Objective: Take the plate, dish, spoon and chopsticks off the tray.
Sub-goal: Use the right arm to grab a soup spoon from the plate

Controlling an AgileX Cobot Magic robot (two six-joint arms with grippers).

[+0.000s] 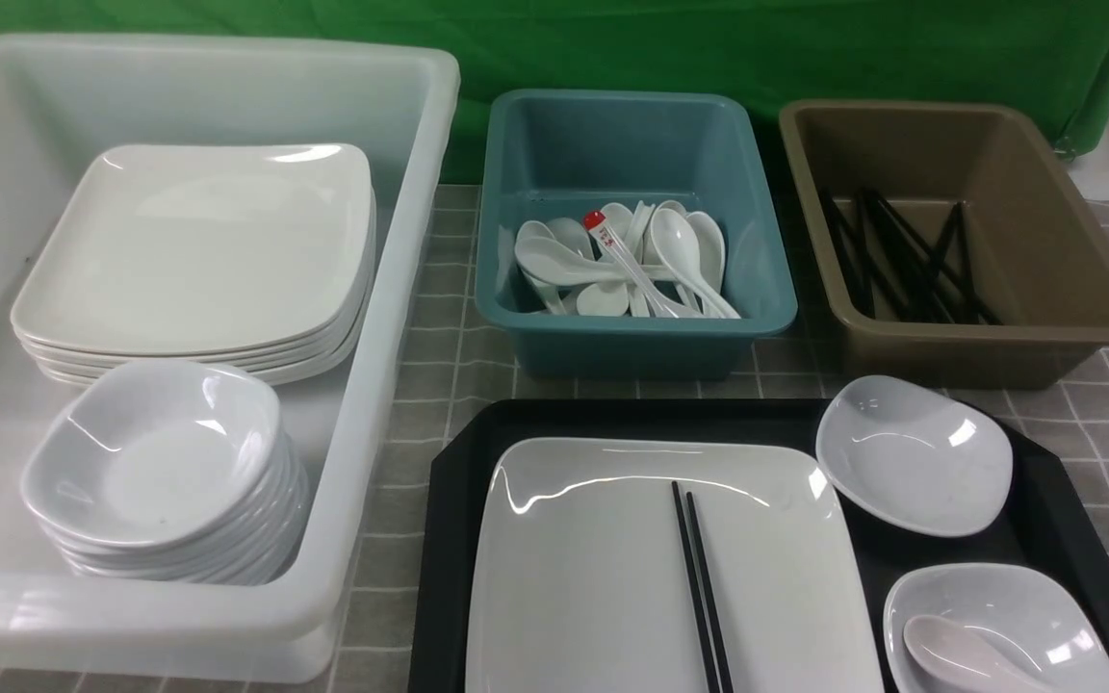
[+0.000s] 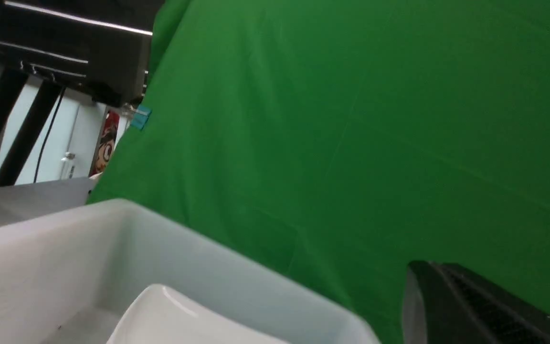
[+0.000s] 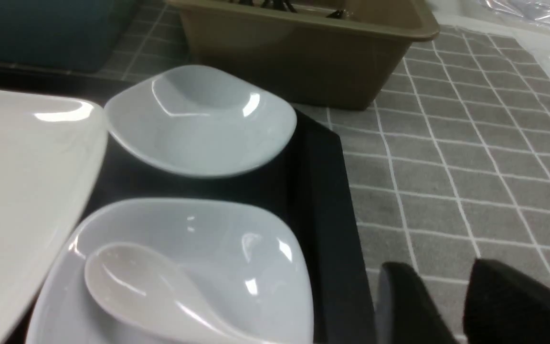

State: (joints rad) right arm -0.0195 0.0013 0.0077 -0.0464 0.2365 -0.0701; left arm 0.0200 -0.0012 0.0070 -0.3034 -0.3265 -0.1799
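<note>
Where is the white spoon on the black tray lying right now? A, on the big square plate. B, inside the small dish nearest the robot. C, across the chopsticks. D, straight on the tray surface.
B: the spoon lies inside the nearer small dish, while only the chopsticks rest on the plate.

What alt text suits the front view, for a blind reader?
A black tray holds a large white plate with chopsticks on it, an empty far dish, and a near dish holding a spoon. Nearby stand a white bin, teal bin and brown bin holding tableware.
</note>
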